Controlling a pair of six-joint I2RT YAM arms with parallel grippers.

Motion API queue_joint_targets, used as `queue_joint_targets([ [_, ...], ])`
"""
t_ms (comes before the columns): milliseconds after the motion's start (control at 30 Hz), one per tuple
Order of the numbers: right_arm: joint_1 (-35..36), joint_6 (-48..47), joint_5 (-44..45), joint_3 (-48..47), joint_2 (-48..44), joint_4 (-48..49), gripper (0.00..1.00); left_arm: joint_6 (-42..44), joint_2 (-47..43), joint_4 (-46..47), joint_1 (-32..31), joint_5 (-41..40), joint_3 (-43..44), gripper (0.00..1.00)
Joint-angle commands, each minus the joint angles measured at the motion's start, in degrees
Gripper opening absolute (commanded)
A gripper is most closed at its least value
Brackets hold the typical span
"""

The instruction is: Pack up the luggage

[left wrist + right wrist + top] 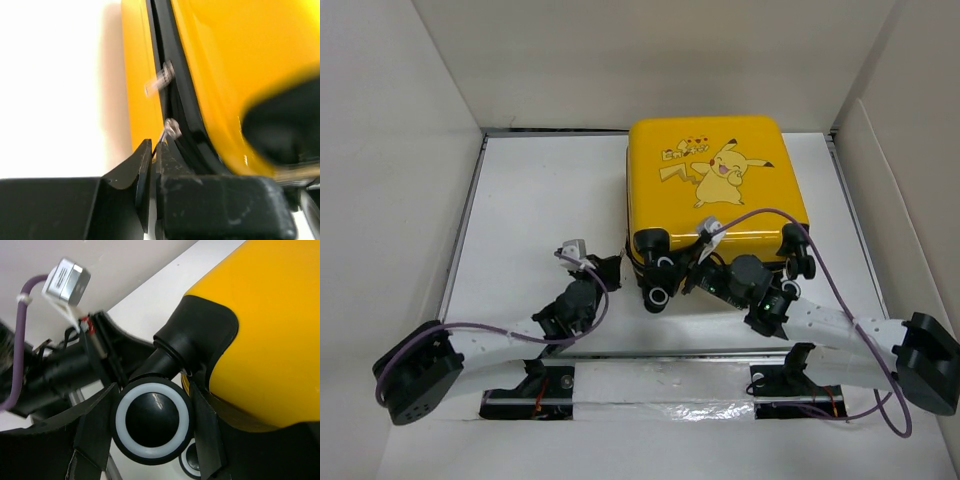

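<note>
Left jaws pinch thin metal zipper pull [172,128] of glossy luggage [250,50].

One yellow luggage [715,170], one left gripper [154,149] and one right gripper [150,421]

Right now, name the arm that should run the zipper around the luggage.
Left. The left gripper is pinched shut on the zipper pull at the black zipper band of the luggage. The right gripper is clamped around a wheel, away from the zipper, so it is suited to bracing.
</note>
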State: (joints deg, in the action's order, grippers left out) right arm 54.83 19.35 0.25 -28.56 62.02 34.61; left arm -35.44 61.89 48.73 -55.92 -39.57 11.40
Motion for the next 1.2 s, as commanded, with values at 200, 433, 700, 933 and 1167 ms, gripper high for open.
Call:
queue_joint_targets([
  [200,0.4,-4.1,-6.3,-0.7,-7.0,-3.2,0.17,2.7,-5.9,3.0,21.9,4.7,-1.0,0.0],
  [433,1.6,-5.6,-6.8,-2.6,-5.1,-4.2,0.17,6.9,2.0,7.9,23.0,24.1,4.2,0.0],
  [700,-2.5,-6.8,-5.3,-2.0,-8.0,-7.7,0.17,6.0,-17.0,-5.3,23.0,39.4,-6.1,0.0],
  [933,-4.9,-6.8,-8.7,-2.2,-6.9,-6.9,0.18,11.5,-17.2,-7.6,20.9,51.4,-3.7,0.57],
  [1167,-6.7,-8.2,-8.6,-1.6,-12.8,-13.6,0.17,17.2,-7.4,-7.9,20.2,49.1,3.0,0.52],
])
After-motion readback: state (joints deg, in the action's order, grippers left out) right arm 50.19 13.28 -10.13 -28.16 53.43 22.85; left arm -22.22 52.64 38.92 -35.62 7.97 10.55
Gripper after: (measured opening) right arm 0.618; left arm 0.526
